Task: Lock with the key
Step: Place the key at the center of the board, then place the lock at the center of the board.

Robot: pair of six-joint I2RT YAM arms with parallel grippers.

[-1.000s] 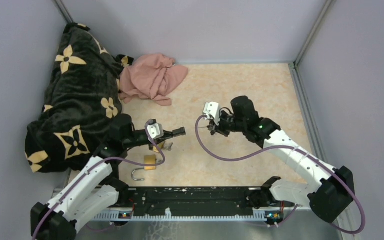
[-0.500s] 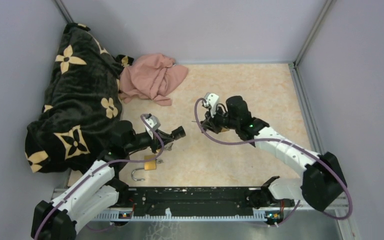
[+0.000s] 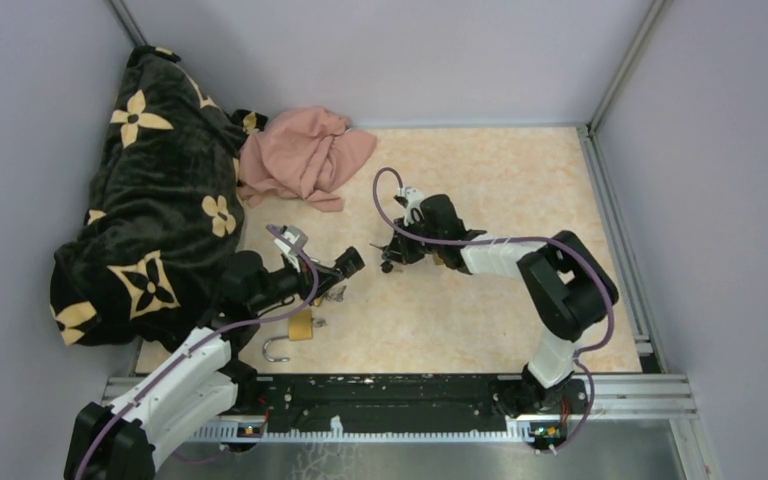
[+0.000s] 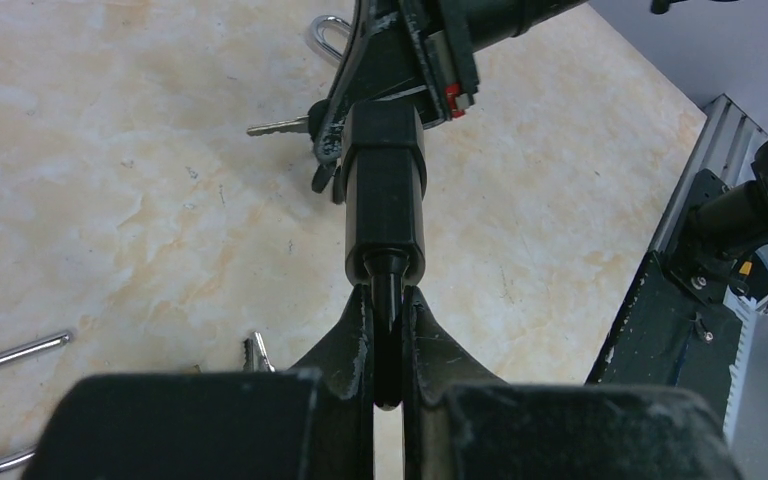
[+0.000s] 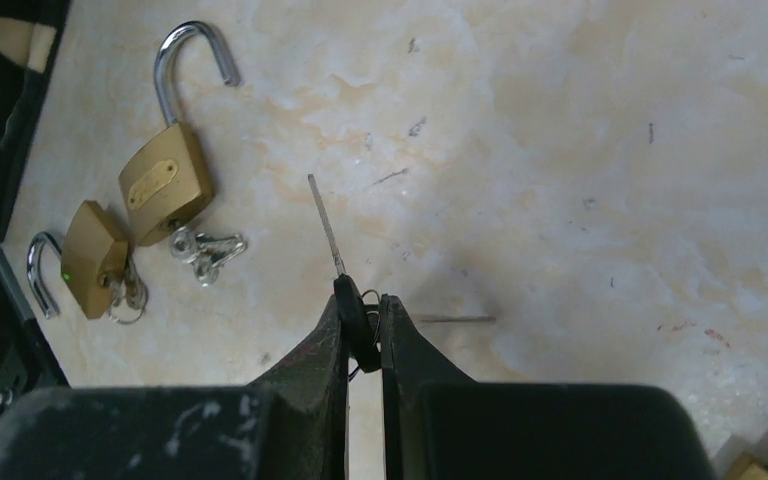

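Observation:
My left gripper (image 4: pixel 387 300) is shut on the narrow neck of a black lock (image 4: pixel 385 200), whose boxy body points away from the fingers. From above, the left gripper (image 3: pixel 338 268) and the black lock (image 3: pixel 352 261) are left of centre. My right gripper (image 5: pixel 363 305) is shut on the black head of a key (image 5: pixel 326 225), its thin silver blade sticking out ahead. In the left wrist view the key (image 4: pixel 280 127) lies just beyond the lock's far end and left of it, apart from it. The right gripper (image 3: pixel 390 258) faces the lock closely.
Two brass padlocks with open shackles (image 5: pixel 165 180) (image 5: pixel 95 257) and a loose bunch of keys (image 5: pixel 205 248) lie on the beige tabletop under the left arm. A dark flowered blanket (image 3: pixel 150 190) and a pink cloth (image 3: pixel 305 155) fill the back left. A black rail (image 3: pixel 390 395) runs along the near edge.
The right arm has swung left and stretched out, bringing the key close to the lock. The left gripper has sunk slightly and turned with the lock. Both grips are unchanged.

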